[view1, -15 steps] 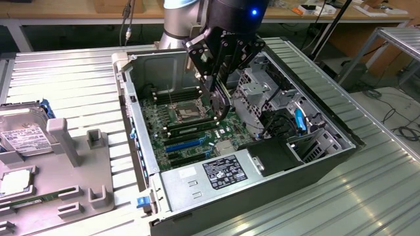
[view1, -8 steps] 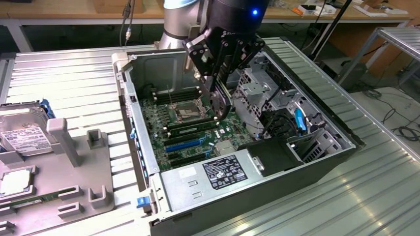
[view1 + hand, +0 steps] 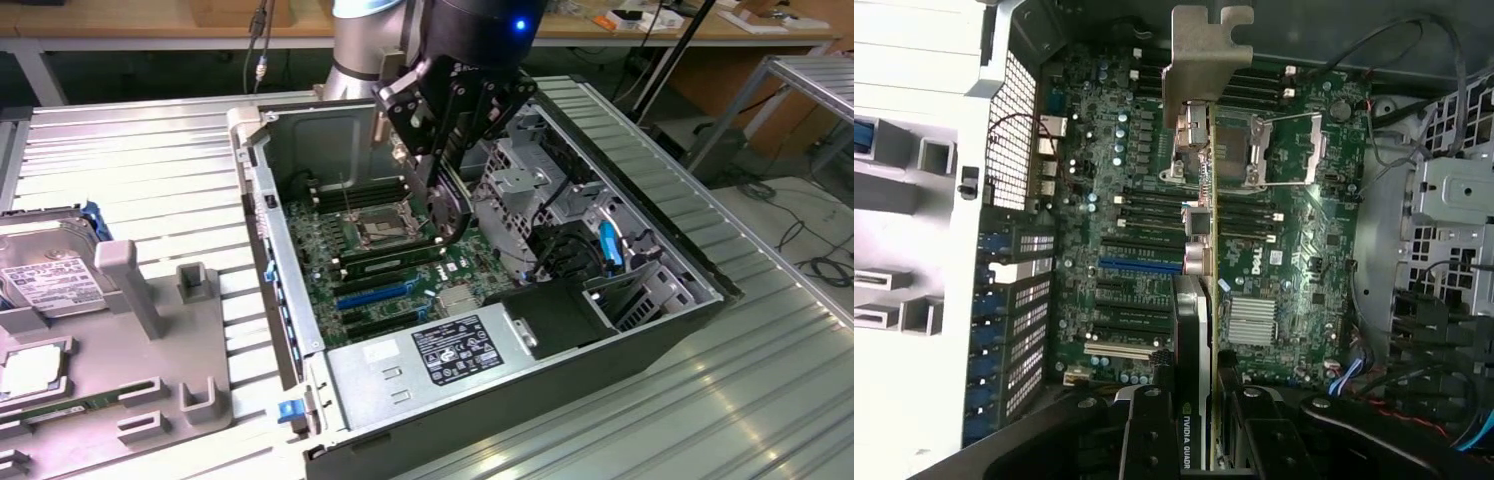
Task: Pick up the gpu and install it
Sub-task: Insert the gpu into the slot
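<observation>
One pincer [image 3: 1194, 425] clamps the gpu [image 3: 1192, 310] edge-on, its long axis pointing down toward the motherboard [image 3: 1294, 260].

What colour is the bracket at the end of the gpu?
Silvery grey metal. The bracket on the gpu shows best in the wrist view.

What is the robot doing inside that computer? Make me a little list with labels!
gripper: the gripper is shut on the gpu, over the open computer case
gpu: held edge-on above the motherboard, with its silvery bracket at the end away from the gripper
seated in a slot: cannot tell
motherboard: green, with a blue slot beside the gpu
hard drive: the hard drive lies outside the case, on the grey rack at the exterior view's left
</observation>
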{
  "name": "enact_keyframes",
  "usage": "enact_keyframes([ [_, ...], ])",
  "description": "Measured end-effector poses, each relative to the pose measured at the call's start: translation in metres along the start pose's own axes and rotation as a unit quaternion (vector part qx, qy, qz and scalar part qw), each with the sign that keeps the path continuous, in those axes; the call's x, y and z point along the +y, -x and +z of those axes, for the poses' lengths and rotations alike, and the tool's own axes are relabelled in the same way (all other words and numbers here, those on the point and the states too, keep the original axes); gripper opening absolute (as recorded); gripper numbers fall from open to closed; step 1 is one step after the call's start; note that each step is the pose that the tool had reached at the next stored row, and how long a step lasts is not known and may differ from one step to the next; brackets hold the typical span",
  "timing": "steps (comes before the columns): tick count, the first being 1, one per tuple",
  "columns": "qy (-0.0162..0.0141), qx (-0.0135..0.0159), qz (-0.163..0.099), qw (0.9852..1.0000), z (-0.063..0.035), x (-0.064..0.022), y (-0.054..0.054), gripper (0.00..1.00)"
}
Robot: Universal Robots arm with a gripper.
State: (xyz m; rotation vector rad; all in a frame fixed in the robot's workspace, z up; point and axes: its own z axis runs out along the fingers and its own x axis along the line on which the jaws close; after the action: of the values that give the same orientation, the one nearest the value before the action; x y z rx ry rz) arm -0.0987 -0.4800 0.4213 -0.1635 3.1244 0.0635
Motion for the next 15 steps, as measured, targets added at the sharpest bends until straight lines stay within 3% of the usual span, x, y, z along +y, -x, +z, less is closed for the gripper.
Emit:
enact_keyframes([
  [15,0.0005,0.0013,-0.034,0.9994,0.0000,0.0000,0.0001,0.27],
])
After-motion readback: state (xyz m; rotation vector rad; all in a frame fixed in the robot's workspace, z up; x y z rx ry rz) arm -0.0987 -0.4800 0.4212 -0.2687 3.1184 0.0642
